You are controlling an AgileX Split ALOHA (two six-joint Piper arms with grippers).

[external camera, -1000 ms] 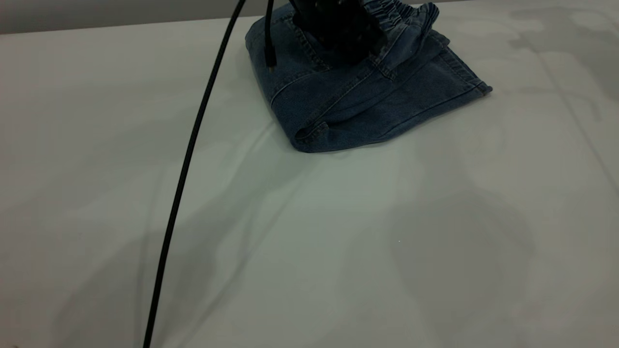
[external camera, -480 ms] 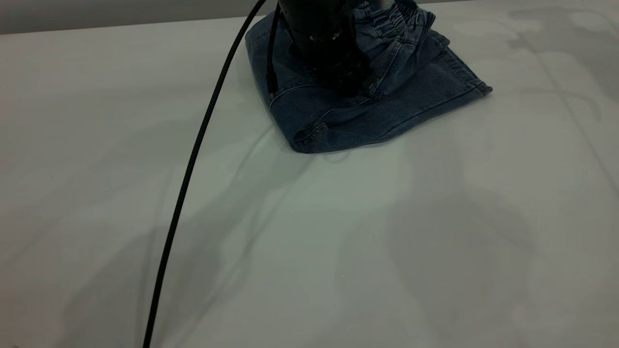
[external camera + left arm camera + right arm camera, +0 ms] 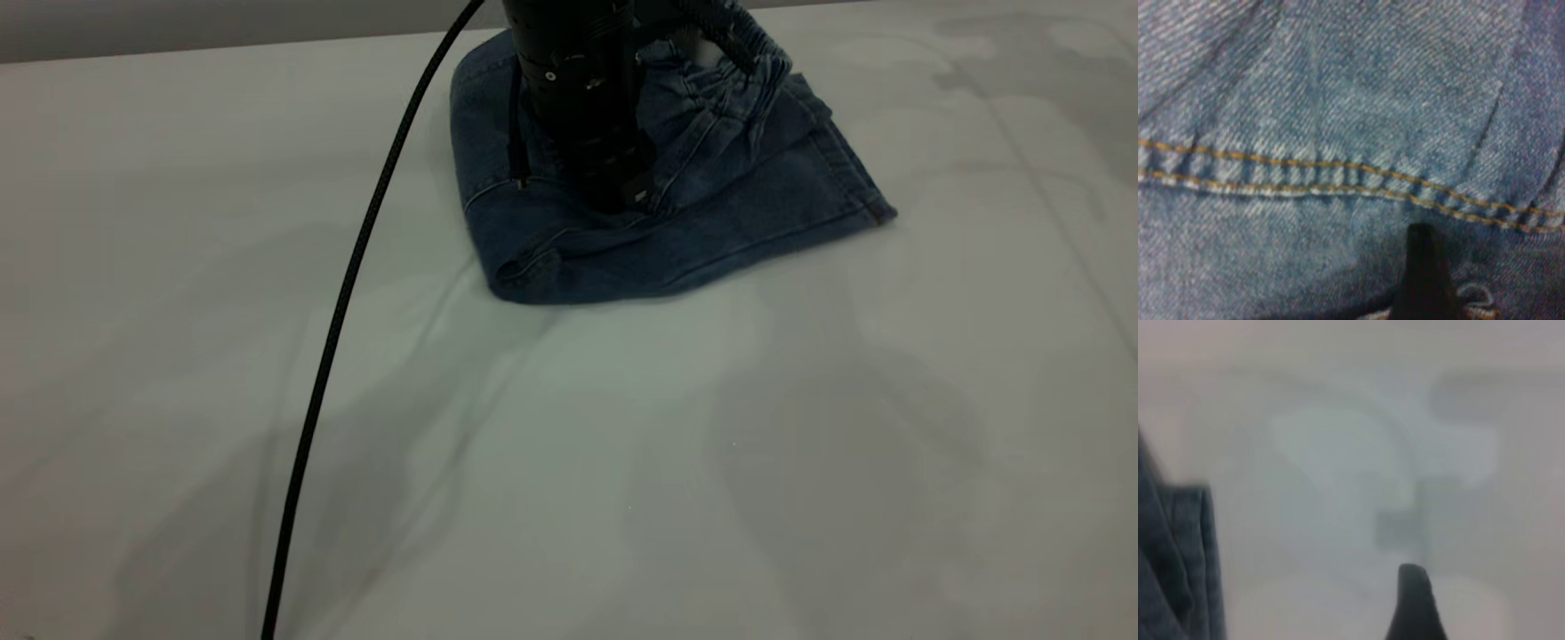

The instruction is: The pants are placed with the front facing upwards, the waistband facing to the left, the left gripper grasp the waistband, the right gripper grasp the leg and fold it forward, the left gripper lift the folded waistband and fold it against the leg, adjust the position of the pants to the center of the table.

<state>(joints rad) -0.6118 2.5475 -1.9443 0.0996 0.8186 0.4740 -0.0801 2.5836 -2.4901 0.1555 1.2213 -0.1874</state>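
The blue denim pants (image 3: 756, 204) lie folded at the far middle of the white table (image 3: 622, 462). Their gathered waistband (image 3: 751, 67) is bunched on top, on the right side of the pile. My left gripper (image 3: 622, 191) comes down from above and presses onto the middle of the denim. The left wrist view is filled with denim (image 3: 1338, 100) and tan stitching, with the left gripper (image 3: 1421, 280) right against it. The right gripper (image 3: 1415, 607) hangs over bare table (image 3: 1338, 453), beside a folded denim edge (image 3: 1185, 567). It is outside the exterior view.
A black cable (image 3: 347, 267) runs from the left arm down across the left half of the table to its near edge. Soft creases and shadows mark the white table cover in front of the pants.
The left gripper has come down onto the pants and slid them toward the near side, slightly leftward. The waistband has bunched and shifted on top.
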